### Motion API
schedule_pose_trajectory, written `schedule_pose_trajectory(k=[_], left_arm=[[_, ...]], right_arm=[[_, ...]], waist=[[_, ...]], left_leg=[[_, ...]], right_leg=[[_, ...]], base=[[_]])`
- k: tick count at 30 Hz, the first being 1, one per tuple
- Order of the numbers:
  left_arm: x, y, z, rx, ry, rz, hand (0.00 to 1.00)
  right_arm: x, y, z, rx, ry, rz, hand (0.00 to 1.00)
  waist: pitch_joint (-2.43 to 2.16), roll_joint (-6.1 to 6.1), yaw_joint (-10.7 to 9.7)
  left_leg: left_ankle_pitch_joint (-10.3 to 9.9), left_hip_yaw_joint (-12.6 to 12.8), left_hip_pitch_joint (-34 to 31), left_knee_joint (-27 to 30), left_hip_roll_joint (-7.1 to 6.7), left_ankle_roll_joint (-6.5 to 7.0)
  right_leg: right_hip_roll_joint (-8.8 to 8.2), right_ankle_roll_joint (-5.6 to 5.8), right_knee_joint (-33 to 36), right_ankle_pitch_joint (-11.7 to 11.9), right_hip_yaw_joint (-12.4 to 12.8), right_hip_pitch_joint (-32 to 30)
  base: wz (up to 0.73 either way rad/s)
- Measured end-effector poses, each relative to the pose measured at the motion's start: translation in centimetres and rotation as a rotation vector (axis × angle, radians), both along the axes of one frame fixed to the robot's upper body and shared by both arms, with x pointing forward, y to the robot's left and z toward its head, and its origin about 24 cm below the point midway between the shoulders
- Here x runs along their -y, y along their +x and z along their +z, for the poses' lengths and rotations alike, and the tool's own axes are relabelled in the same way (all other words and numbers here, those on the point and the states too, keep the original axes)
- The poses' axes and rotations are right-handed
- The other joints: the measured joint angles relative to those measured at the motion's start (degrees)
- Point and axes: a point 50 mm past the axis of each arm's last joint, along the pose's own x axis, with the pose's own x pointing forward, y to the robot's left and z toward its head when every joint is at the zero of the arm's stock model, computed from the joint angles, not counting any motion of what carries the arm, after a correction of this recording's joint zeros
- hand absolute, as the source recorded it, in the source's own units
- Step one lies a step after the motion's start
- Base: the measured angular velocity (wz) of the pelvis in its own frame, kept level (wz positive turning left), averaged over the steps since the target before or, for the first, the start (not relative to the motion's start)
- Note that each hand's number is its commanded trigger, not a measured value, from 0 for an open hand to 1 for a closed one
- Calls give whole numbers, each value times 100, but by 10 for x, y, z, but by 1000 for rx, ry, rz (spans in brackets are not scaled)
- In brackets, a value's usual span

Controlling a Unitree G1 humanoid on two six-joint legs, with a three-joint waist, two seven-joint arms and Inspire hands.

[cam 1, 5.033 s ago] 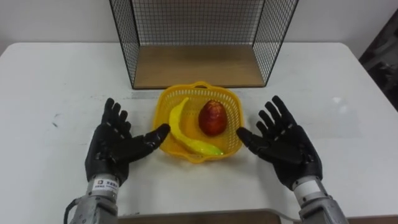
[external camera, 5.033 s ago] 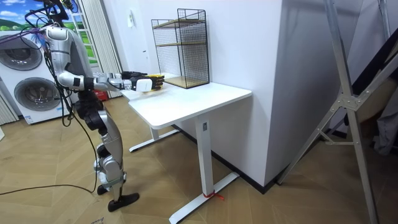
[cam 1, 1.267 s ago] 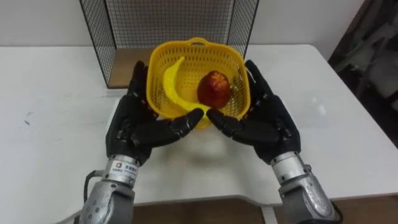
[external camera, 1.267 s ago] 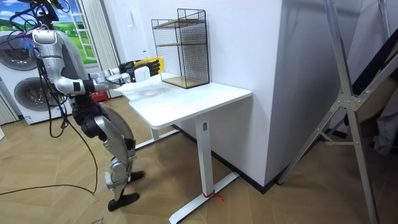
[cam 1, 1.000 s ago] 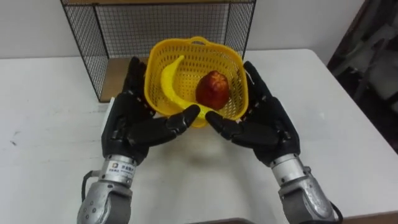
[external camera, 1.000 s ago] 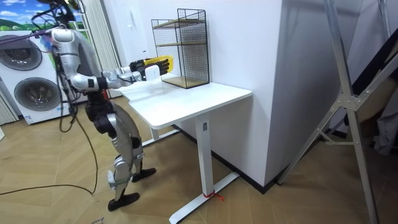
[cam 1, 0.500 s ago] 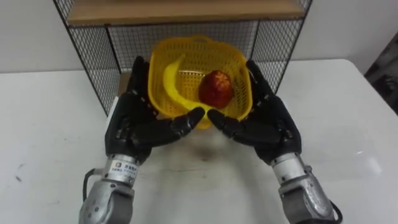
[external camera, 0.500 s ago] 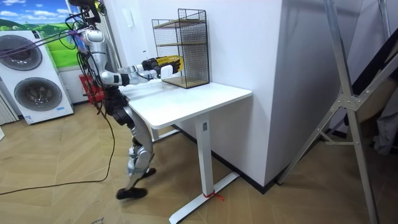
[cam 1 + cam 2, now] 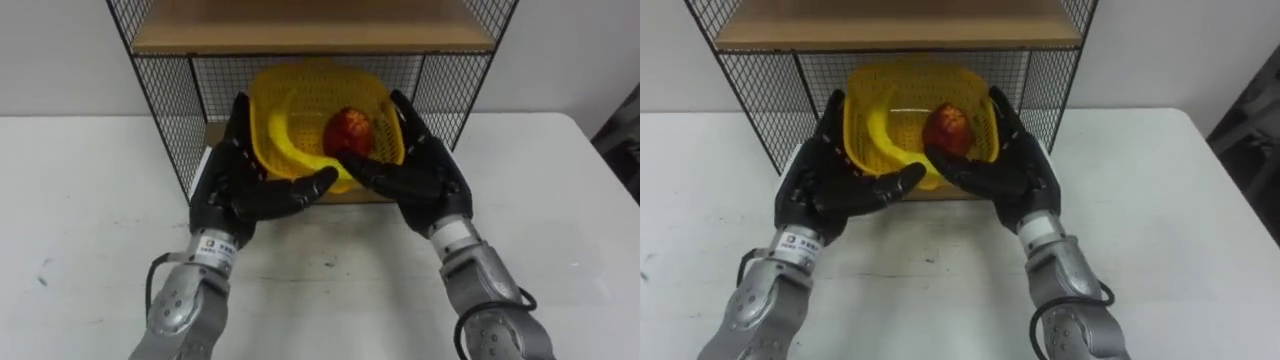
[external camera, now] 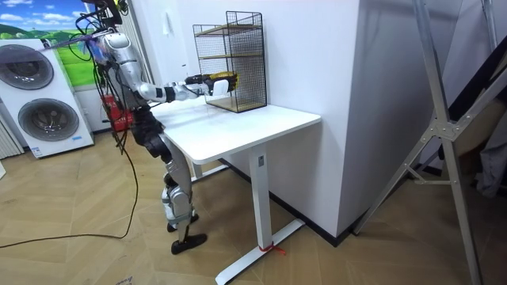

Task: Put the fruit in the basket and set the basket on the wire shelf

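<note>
A yellow plastic basket (image 9: 318, 74) holds a red apple (image 9: 350, 128) and a yellow banana (image 9: 281, 146). It is held off the table between my two hands. My left hand (image 9: 232, 188) presses flat on its left side, my right hand (image 9: 418, 176) on its right side, fingers straight and thumbs over the front rim. The basket sits at the mouth of the lower level of the black wire shelf (image 9: 158, 92), under its wooden board (image 9: 300, 26). In the room view I stand at the table's end with both arms stretched to the shelf (image 10: 231, 60).
The shelf's mesh side walls (image 9: 448, 78) flank the basket closely on both sides. The white table (image 9: 80, 210) spreads to the left and right of the shelf. A washing machine (image 10: 47, 103) stands behind me in the room view.
The basket has gone forward between my hands, from in front of the shelf into its lower opening. In the room view I have stepped closer to the table.
</note>
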Motion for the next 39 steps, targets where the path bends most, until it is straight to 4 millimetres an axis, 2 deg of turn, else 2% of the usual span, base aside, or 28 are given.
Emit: schedule_pose_trajectory(k=[5,9,11,13,16,22,29,36,39], left_arm=[[1,19,-5,-79,16,24,0],[3,43,-3,-150,1,68,0],[7,54,5,-169,-25,77,0],[7,60,9,-178,-32,87,0],[2,69,4,-267,-61,123,0],[0,77,2,-359,-63,159,0],[-2,85,4,-410,-58,179,0],[-6,87,7,-405,-46,183,0],[-5,85,11,-378,-18,173,0]], right_arm=[[0,11,-7,-93,18,-30,0],[-5,35,8,-113,-5,-37,0],[-8,52,20,-111,11,-33,0],[-7,58,21,-122,-3,-34,0],[-9,63,15,-193,2,-13,0],[-11,65,9,-285,70,-10,0],[-12,74,15,-320,64,-31,0],[-10,77,23,-286,46,-35,0],[-8,74,25,-248,-28,-32,0]], waist=[[5,7,42],[6,16,19],[8,20,2],[14,32,9],[15,90,13],[11,151,27],[-20,313,21],[-22,309,5],[-24,305,6]], left_leg=[[9,-25,-9,-15,43,-7],[82,-19,-26,-94,41,-7],[153,-12,-1,-211,48,-10],[163,-12,14,-240,55,-11],[162,-16,29,-244,54,-10],[199,-14,-56,-273,51,-1],[218,35,20,-387,49,2],[233,35,-12,-380,50,0],[236,18,14,-385,48,2]], right_leg=[[56,-8,-193,110,2,65],[64,-18,-296,190,11,63],[90,-19,-461,322,15,128],[97,-22,-521,358,12,161],[92,-20,-532,359,15,174],[92,-22,-590,401,9,92],[91,-15,-572,410,104,93],[90,-16,-576,411,94,65],[89,-18,-599,417,77,111]], base=[[-1],[0],[0],[0],[0],[0],[-5],[0],[3]])
